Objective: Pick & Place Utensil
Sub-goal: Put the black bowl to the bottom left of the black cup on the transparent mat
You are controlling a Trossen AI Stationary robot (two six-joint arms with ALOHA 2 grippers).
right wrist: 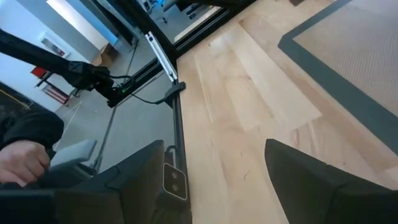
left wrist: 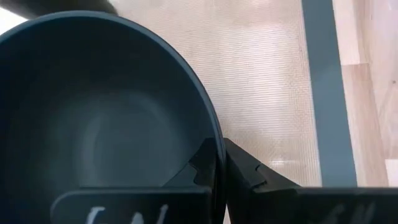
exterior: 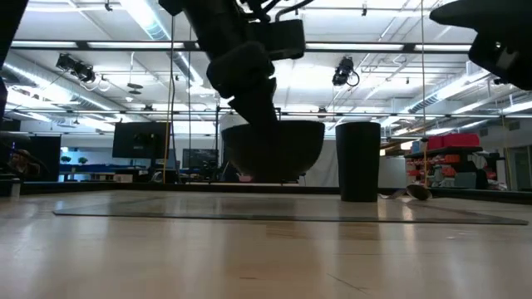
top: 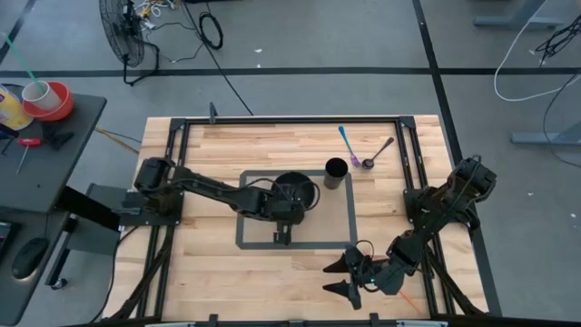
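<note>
Your left gripper (top: 283,216) is over the middle of the bench (top: 209,272), inside the grey-bordered mat (top: 340,218), and it is clamped on the rim of the black bowl (top: 295,189). In the left wrist view the two fingers (left wrist: 245,171) pinch that rim between them, one inside the bowl (left wrist: 93,112) and one outside. From the low view the bowl (exterior: 274,149) hangs under the arm with a thin strip of background showing beneath it, so it looks lifted just clear of the mat (exterior: 249,216), though the gap is slight.

The utensils you are after lie near the bench's far edge, toward its right corner: a spoon with a blue handle and purple bowl end (top: 348,145), and just beside it a dark metal spoon (top: 378,153), the two meeting in a V at their bowl ends. A black cup (top: 336,173) stands upright at the mat's far right corner, near both spoons.

Your right gripper (top: 343,277) sits low near the bench's near edge, right of centre, well apart from the spoons. Its fingers (right wrist: 323,186) are spread wide and hold nothing.
</note>
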